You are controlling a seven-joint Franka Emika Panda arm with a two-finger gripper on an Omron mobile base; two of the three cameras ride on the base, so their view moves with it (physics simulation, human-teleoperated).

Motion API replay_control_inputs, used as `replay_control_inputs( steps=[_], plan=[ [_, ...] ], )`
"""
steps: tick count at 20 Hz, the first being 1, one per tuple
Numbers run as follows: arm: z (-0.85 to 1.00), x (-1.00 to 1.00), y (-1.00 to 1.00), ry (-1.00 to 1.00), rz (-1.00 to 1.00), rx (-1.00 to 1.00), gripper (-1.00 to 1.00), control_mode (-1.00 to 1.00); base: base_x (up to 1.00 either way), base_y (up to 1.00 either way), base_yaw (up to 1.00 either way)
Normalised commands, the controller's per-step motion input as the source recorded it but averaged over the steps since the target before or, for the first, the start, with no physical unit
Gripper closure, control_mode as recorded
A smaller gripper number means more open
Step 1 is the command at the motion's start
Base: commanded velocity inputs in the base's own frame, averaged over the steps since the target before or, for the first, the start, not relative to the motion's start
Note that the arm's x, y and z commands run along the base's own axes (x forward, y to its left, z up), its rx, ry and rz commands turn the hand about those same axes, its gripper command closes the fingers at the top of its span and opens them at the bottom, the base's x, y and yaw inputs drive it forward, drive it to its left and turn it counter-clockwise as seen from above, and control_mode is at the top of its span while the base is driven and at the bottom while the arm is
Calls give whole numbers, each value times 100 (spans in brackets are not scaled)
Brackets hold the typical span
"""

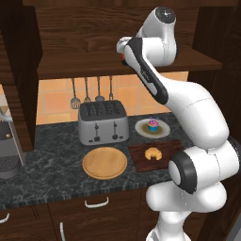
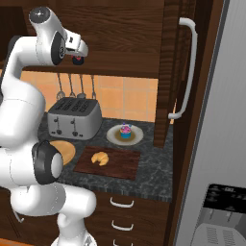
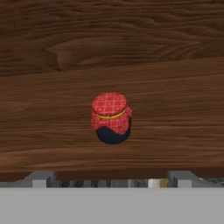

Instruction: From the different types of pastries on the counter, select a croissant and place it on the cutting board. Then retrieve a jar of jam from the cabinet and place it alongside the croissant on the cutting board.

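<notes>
Croissant point(image 1: 152, 153) on cutting board point(image 1: 141, 160) (dark counter point(image 1: 47, 155)); jaws spread, empty

raised at the cabinet point(image 1: 94, 37) shelf, gripper point(image 3: 112, 177) pointed inward, with the jar of jam point(image 3: 111, 117) standing on the shelf board straight ahead of the fingertips point(image 3: 41, 178), apart from them. far below the gripper, on the counter point(image 1: 52, 160): toaster point(image 1: 102, 122) at the back, round wooden plate point(image 1: 104, 163) in front of it. right of those, croissant point(image 1: 152, 153) lying on the cutting board point(image 1: 141, 157), and behind the board, cupcake point(image 1: 152, 124) sitting on a plate point(image 1: 141, 128). utensils point(image 1: 87, 92) hanging on the wall behind the toaster.
</notes>
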Motion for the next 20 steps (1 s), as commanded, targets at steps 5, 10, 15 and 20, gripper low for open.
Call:
replay_control_inputs(
  steps=[5, 10, 15, 20],
  plan=[
    [-2, 32, 0, 0, 2, 0, -100, -100, 0, 0, 0],
    [-14, 19, 0, 0, 0, 0, -100, -100, 0, 0, 0],
    [-15, 15, 0, -1, 0, 0, -100, -100, 0, 0, 0],
    [-11, 23, 0, -3, 0, 0, -100, -100, 0, 0, 0]
  ],
)
